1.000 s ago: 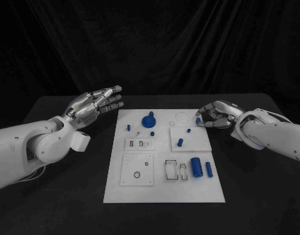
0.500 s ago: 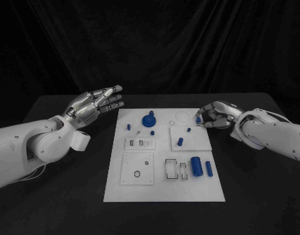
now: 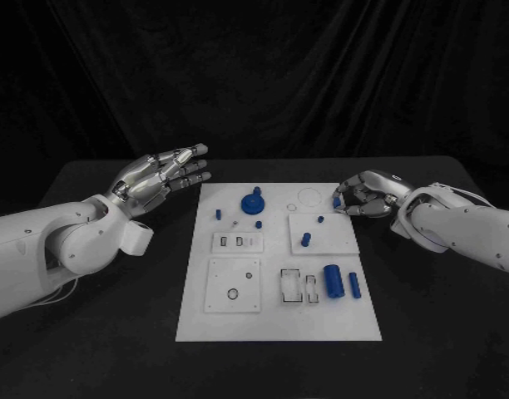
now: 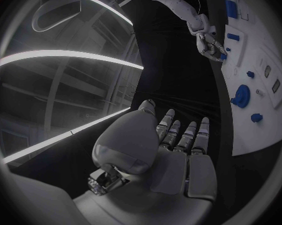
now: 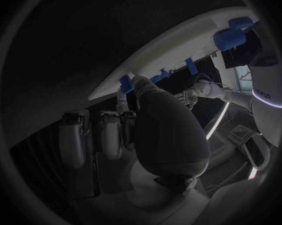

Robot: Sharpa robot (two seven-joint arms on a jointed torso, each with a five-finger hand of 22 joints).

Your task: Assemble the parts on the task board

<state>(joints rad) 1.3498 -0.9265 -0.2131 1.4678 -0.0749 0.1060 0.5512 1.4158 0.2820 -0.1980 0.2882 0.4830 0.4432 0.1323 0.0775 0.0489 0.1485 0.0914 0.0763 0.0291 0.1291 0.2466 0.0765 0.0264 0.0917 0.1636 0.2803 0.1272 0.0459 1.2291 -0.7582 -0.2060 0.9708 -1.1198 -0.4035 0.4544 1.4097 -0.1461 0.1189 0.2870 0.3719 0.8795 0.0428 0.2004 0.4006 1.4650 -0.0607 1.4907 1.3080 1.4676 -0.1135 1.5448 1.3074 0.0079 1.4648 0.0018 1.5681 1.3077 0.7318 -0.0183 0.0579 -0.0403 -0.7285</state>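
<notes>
The right silver hand [image 3: 368,194] was seen curled at the far right edge of the white rectangular task board [image 3: 276,320] on the black desk [image 3: 447,332]; a small blue part was pinched between its thumb and finger. The left silver hand [image 3: 161,179] was held wide and empty beside the board. Any piece, it was judged, should be squared over its socket before being pressed.

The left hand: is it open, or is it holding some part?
Open. In the head view the left hand is beside the task board, fingers apart, nothing in them; the left wrist view shows an empty palm.
</notes>
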